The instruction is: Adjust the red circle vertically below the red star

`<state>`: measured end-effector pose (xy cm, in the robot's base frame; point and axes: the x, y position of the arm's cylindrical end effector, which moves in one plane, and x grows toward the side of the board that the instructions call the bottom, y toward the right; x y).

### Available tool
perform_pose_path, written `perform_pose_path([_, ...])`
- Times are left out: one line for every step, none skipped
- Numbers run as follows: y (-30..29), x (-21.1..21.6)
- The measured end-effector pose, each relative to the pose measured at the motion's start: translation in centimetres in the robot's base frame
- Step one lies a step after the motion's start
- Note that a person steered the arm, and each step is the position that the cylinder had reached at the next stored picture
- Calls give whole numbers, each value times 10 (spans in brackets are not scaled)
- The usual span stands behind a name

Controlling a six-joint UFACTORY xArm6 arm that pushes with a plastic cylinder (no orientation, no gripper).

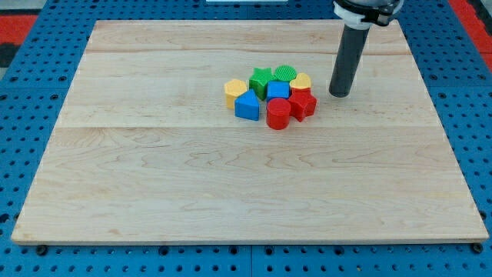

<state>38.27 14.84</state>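
Note:
The red circle (277,113) sits at the lower edge of a tight cluster of blocks near the board's middle. The red star (303,103) touches it on its right, slightly higher. My tip (339,94) rests on the board to the right of the red star, a short gap away, touching no block.
The cluster also holds a yellow hexagon (235,90), a blue triangular block (247,105), a blue cube (278,90), a green star (261,79), a green circle (286,74) and a yellow heart (300,81). The wooden board (154,177) lies on a blue pegboard surface.

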Motion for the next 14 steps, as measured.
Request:
perform_pose_path([9,20])
perform_pose_path([9,51])
perform_pose_path([-6,88])
perform_pose_path([-32,110])
perform_pose_path([-50,110])
perform_pose_path([-107,110])
perform_pose_path([-155,110])
perform_pose_path([-182,109])
perform_pose_path([-178,88])
perform_pose_path([-166,64])
perform_pose_path([-154,63])
perform_pose_path([-144,63])
perform_pose_path([-113,63])
perform_pose_path([-83,61])
